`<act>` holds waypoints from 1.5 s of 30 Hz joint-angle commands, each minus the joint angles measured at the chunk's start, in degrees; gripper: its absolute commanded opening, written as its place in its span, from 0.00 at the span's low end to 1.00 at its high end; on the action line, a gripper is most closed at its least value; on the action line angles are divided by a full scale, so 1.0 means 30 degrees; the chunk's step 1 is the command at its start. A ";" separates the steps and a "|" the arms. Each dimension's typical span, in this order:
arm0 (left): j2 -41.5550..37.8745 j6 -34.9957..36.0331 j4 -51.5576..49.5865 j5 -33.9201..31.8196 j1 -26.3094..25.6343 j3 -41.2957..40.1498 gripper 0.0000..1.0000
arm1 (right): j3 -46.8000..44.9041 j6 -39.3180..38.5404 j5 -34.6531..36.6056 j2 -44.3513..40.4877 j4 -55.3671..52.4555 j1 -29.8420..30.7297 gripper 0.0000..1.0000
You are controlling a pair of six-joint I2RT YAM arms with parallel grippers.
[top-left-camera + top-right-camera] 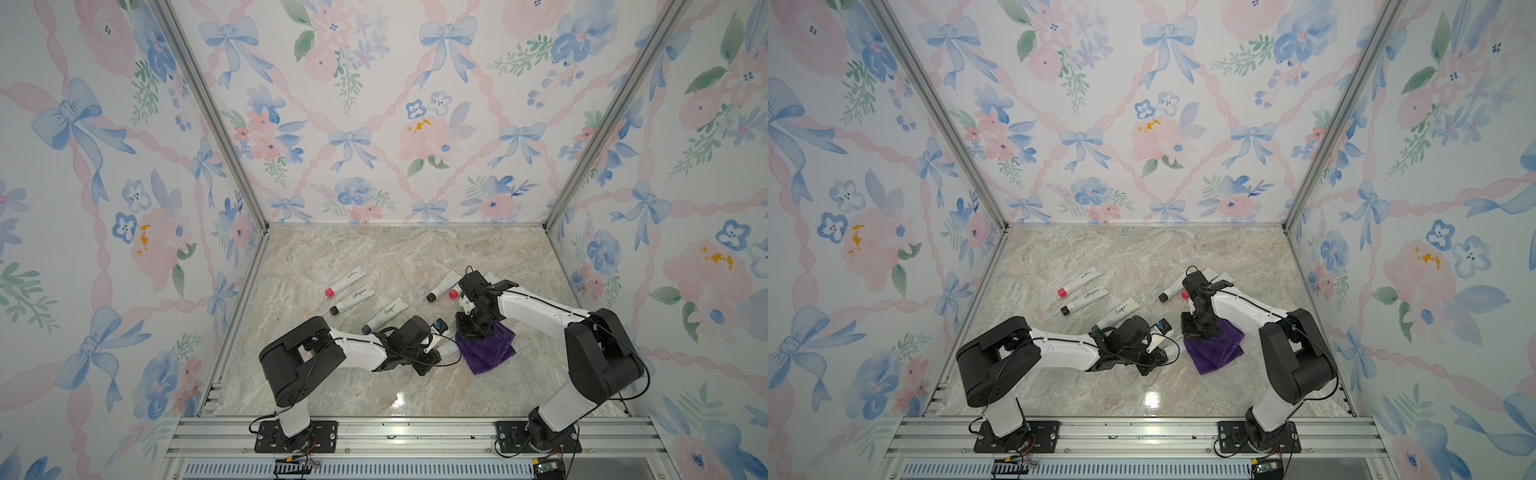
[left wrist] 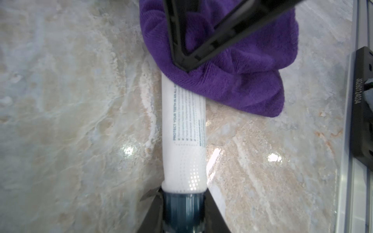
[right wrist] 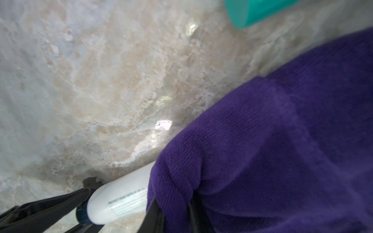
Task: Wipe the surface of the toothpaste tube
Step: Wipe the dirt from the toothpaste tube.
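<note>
White with a dark blue cap (image 3: 81, 213) and blue print, the toothpaste tube (image 2: 183, 141) was clamped by its cap in the left gripper (image 2: 182, 203) near the middle of the marble tabletop (image 1: 374, 257), far end under the purple cloth (image 2: 242, 80) pinched by the right gripper (image 2: 184, 65), floral wallpaper (image 1: 374, 104) around

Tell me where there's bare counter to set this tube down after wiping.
Bare marble runs between the loose tubes and the back wall, and again between the purple cloth and the front rail. The middle band is crowded with tubes and cloth.
</note>
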 commanded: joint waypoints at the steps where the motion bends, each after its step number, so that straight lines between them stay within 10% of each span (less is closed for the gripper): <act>1: 0.0345 0.0223 -0.0909 -0.0636 0.0123 -0.0429 0.24 | 0.0013 -0.0604 0.4123 0.1468 -0.0857 -0.0977 0.19; 8: 0.0319 0.0223 -0.0909 -0.0665 0.0113 -0.0429 0.24 | 0.0320 -0.0618 0.4690 0.1317 -0.1020 -0.1116 0.19; 22: 0.0259 0.0238 -0.0904 -0.0665 0.0108 -0.0458 0.24 | -0.0641 0.1288 -0.1803 -0.1370 0.0749 0.2085 0.20; 36: 0.0226 0.0223 -0.0909 -0.0724 0.0113 -0.0459 0.24 | -0.0216 -0.0356 0.3653 0.0996 -0.0496 -0.0732 0.20; 45: 0.0302 0.0271 -0.0895 -0.0696 0.0109 -0.0430 0.24 | -0.0107 0.0391 0.0960 0.0223 -0.0037 0.0665 0.20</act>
